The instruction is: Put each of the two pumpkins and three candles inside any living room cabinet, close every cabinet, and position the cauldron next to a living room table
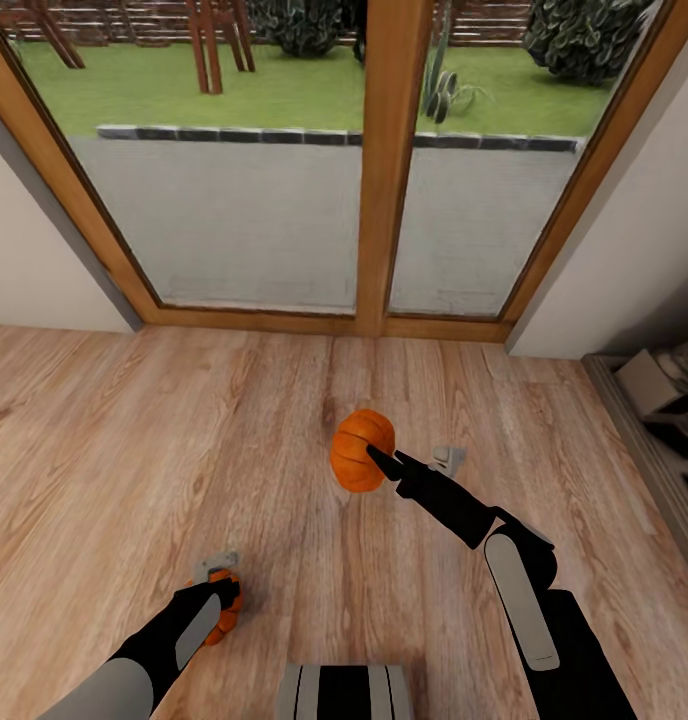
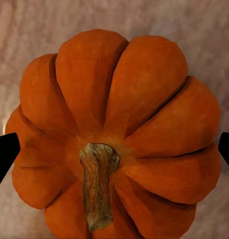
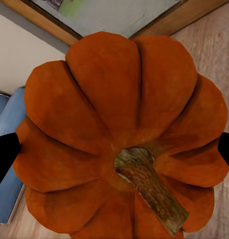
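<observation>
Two pumpkins in hand: left gripper (image 1: 220,592) clamps one (image 1: 224,612), right gripper (image 1: 384,462) the other (image 1: 361,449). Facing the window (image 1: 284,220), mid-carry. Next: find the cabinet and open a drawer.

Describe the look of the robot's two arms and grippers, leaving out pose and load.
Both arms are black with long pale grey rounded panels along the links. The left gripper and right gripper are black, with small light grey fittings near the wrists. The fingers are plain flat black tips. No cables are visible.

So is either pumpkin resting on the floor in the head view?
No: the right gripper holds one pumpkin aloft, and the left gripper grips the other pumpkin.
</observation>
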You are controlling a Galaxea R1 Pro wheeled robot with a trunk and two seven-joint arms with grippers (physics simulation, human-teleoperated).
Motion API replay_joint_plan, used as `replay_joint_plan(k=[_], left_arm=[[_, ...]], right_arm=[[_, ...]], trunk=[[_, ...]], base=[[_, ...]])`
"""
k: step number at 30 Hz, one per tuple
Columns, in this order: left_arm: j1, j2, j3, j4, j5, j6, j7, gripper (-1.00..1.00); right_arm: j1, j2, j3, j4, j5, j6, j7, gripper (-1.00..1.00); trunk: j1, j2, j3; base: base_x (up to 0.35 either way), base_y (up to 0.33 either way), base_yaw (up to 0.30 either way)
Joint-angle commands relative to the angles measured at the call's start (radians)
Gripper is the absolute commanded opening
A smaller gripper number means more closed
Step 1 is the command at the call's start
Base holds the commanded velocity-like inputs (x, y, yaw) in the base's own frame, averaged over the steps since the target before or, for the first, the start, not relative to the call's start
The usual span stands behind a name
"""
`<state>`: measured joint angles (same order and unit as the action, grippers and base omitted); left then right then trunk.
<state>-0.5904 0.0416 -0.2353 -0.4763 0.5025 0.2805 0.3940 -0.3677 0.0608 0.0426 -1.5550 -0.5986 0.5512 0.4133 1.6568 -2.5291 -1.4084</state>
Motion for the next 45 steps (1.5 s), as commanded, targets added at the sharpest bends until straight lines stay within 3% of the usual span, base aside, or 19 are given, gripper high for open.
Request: replay_joint_plan(k=[1,6,16,17,45], left_arm=[[0.000,0.001,-0.008,-0.002,0.008,0.004,0.008,1.00],[0.000,0.003,-0.009,-0.002,0.008,0.006,0.008,1.00],[0.000,0.003,-0.009,-0.002,0.008,0.006,0.008,1.00],[0.000,0.003,-0.009,-0.002,0.008,0.006,0.008,-1.00],[0.000,0.006,-0.006,-0.002,0.007,0.003,0.011,-1.00]], right_arm=[[0.000,0.001,-0.001,-0.001,-0.007,0.007,-0.001,-1.00],[0.000,0.001,-0.001,0.000,-0.007,0.007,-0.001,-1.00],[0.000,0.001,-0.001,0.000,-0.007,0.007,-0.001,-1.00],[0.000,0.001,-0.001,0.000,-0.007,0.007,-0.001,-1.00],[0.000,0.001,-0.001,0.000,-0.007,0.007,-0.001,-1.00]], trunk=[[0.000,-0.001,-0.005],[0.003,-0.002,-0.024],[0.003,-0.002,-0.024],[0.003,-0.002,-0.024],[0.003,-0.002,-0.024]], base=[[0.000,0.000,0.000],[0.000,0.000,0.000],[0.000,0.000,0.000],[0.000,0.000,0.000],[0.000,0.000,0.000]])
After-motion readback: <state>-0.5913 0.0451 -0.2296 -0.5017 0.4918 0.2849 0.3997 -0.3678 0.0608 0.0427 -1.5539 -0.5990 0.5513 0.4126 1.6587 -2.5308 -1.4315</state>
